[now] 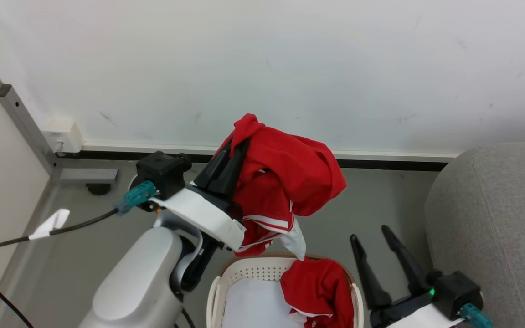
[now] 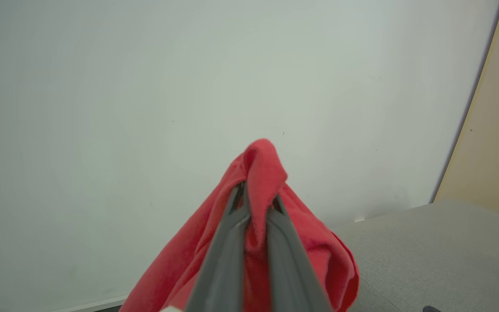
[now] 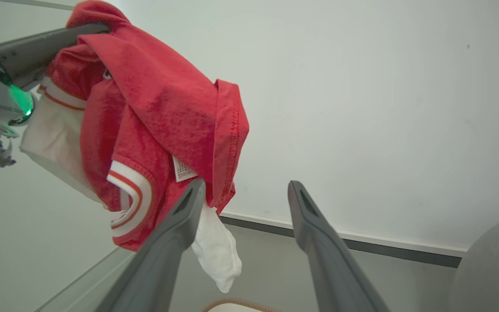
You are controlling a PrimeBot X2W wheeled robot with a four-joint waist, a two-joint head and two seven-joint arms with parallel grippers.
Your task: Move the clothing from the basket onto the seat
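the left tool [image 1: 239, 146] was clenched tight on a red shirt [image 1: 290, 173], with a fold of the cloth pinched between its two dark fingers. in the left wrist view a bump of red cloth poked up past the tips of the fingers [image 2: 228, 242]. the shirt hung in the air above the basket [image 1: 244, 269], in front of the white wall [image 1: 290, 54]. its white stripes and a white flap dangled low, just over the basket's brown rim. the other red shirt [image 1: 319, 289] lay bunched in the right side of the basket, beside a white pad [image 1: 251, 303] on the bottom. the basket sat on the grey floor [image 1: 381, 196]. the right tool [image 1: 369, 233] was spread wide and held nothing. it sat low, between the basket and the big grey sofa [image 1: 490, 218]. the sofa was off to the right, apart from the hanging shirt.
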